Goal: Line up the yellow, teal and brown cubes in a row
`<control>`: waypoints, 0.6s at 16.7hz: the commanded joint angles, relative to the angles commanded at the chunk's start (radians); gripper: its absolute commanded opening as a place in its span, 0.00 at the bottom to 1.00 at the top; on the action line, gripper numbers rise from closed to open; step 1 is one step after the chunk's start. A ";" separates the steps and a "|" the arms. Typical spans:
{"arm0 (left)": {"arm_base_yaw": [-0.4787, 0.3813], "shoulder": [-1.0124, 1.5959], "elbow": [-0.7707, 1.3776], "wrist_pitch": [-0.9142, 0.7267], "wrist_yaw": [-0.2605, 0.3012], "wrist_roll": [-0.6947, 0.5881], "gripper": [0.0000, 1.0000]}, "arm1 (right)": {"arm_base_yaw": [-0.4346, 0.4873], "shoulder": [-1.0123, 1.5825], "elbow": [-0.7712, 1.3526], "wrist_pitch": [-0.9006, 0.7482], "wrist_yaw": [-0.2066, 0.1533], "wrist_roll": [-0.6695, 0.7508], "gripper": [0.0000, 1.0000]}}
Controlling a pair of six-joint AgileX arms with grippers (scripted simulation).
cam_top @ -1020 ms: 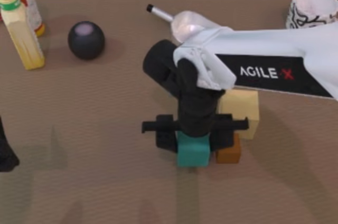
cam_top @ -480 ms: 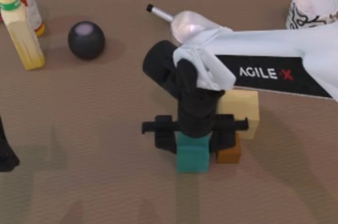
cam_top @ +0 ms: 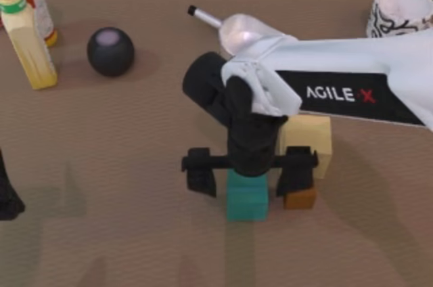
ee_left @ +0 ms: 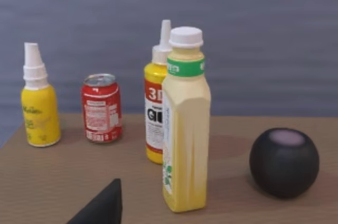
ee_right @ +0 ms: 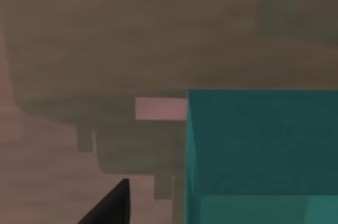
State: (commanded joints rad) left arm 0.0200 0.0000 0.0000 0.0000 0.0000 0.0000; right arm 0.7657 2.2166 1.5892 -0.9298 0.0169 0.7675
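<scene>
Release step, by the look of it: right gripper over the teal cube, fingers spread wide and standing clear of both its sides. Teal cube resting on the table between the fingers; brown cube just outside the far finger, close beside the teal one; yellow cube beyond that finger, touching or nearly touching the brown. Row not straight yet, judging from this. Next: lift straight up without nudging either neighbour. Left gripper parked off at the table's left edge, fingers impossible to tell.

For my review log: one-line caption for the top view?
Right hand open over the teal cube, brown cube beside it, yellow cube behind.
</scene>
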 joint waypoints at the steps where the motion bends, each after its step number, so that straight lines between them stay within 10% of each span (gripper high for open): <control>1: 0.000 0.000 0.000 0.000 0.000 0.000 1.00 | 0.000 0.000 0.000 0.000 0.000 0.000 1.00; 10: 0.000 0.000 0.000 0.000 0.000 0.000 1.00 | 0.007 -0.058 0.128 -0.195 -0.001 0.002 1.00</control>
State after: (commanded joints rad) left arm 0.0200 0.0000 0.0000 0.0000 0.0000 0.0000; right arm 0.7730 2.1588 1.7167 -1.1248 0.0158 0.7690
